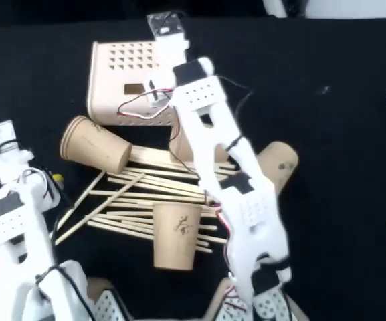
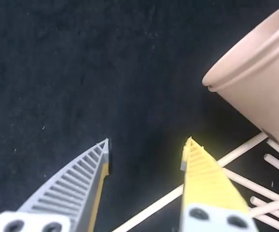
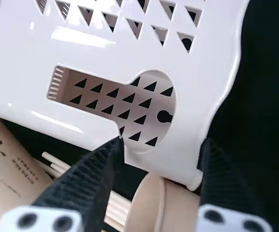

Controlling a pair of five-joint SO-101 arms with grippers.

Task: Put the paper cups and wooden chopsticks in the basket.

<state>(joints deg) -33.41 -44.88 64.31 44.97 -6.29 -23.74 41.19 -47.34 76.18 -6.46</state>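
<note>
1. Right gripper [image 3: 162,142] was held, jaws wide, over a paper cup [image 3: 151,203] beside the basket [image 3: 129,50], at the far edge of the tabletop [image 1: 326,134].
2. Left gripper [image 2: 146,140] was seen with jaws wide, empty.
3. The basket could be shoved by a closing jaw.

Robotics test bench, likely a lab. Counter [image 1: 340,120] draped in black cloth; white left arm [image 1: 12,227] and right arm [image 1: 209,114] based at near edge, exposed wiring [image 1: 136,103].
</note>
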